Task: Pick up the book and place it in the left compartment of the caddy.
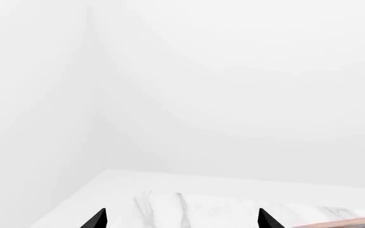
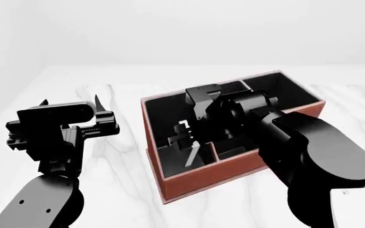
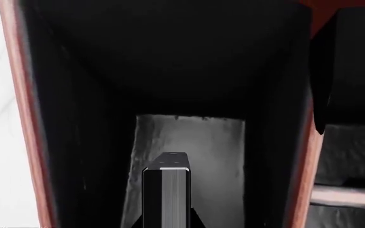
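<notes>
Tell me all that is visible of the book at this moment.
The book is thin and dark, with a ribbed pale-grey page edge and glossy black cover corners. The right gripper grips it upright by its upper end, inside the left compartment of the caddy. In the head view it shows as a pale tilted sliver.

Reddish-brown caddy (image 2: 233, 175), black inside, pale trim, set on white marbled tabletop (image 2: 125, 156). Right arm (image 2: 309, 142) reaching over the caddy's middle, right gripper (image 2: 186, 137) down in the left compartment (image 2: 169, 128). Thin book (image 2: 193, 155) tilted on edge below that gripper, within the same slot; grip on it not discernible. Left gripper (image 2: 74, 103) held above bare tabletop, well apart from the caddy, fingers (image 2: 97, 100) spread.
</notes>
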